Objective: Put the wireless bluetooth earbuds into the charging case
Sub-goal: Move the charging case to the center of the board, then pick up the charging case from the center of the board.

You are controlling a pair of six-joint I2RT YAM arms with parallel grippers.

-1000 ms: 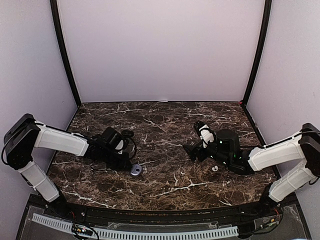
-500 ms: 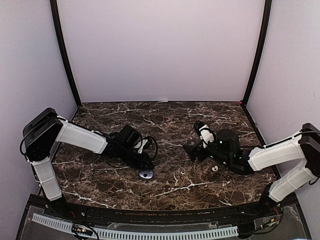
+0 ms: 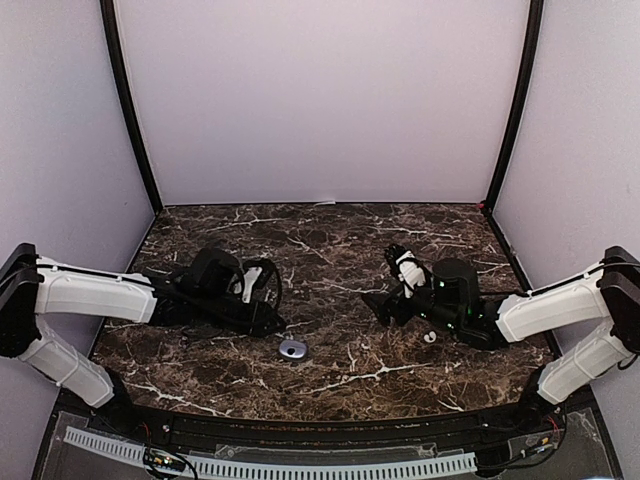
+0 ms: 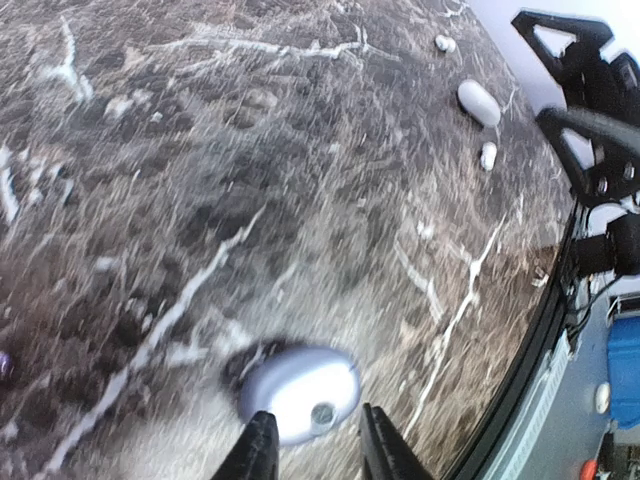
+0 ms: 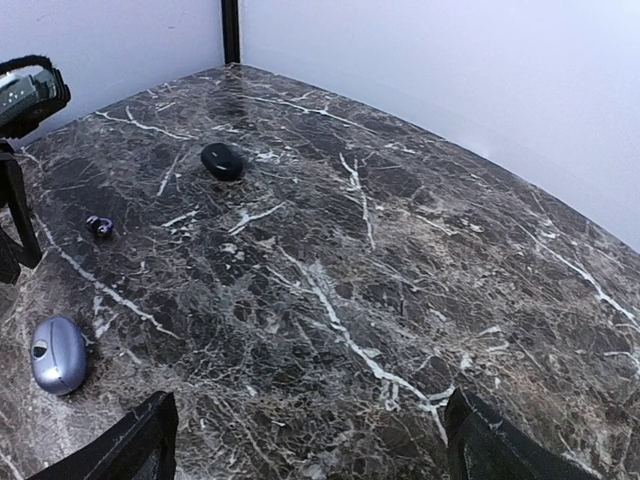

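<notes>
A lavender oval charging case (image 3: 293,348) lies closed on the marble table, also seen in the right wrist view (image 5: 57,353). In the left wrist view the case (image 4: 300,390) lies just beyond my left gripper (image 4: 320,455), whose jaws stand slightly apart with nothing between them. The left gripper (image 3: 270,324) is to the case's upper left. A white case (image 4: 478,102) and two white earbuds (image 4: 488,155) (image 4: 444,43) lie far right. One white earbud (image 3: 429,337) lies by my right arm. A dark earbud (image 5: 99,226) lies alone. My right gripper (image 5: 320,450) is wide open and empty.
A black oval object (image 5: 222,161) lies toward the back left of the table. The left arm (image 5: 20,95) shows at the left edge of the right wrist view. The table's front edge (image 4: 540,330) and rail run close in front of the lavender case.
The left arm swung right, sliding the lavender case rightward, then drew back to the left. The case now rests apart from the gripper. The right arm has barely moved.
</notes>
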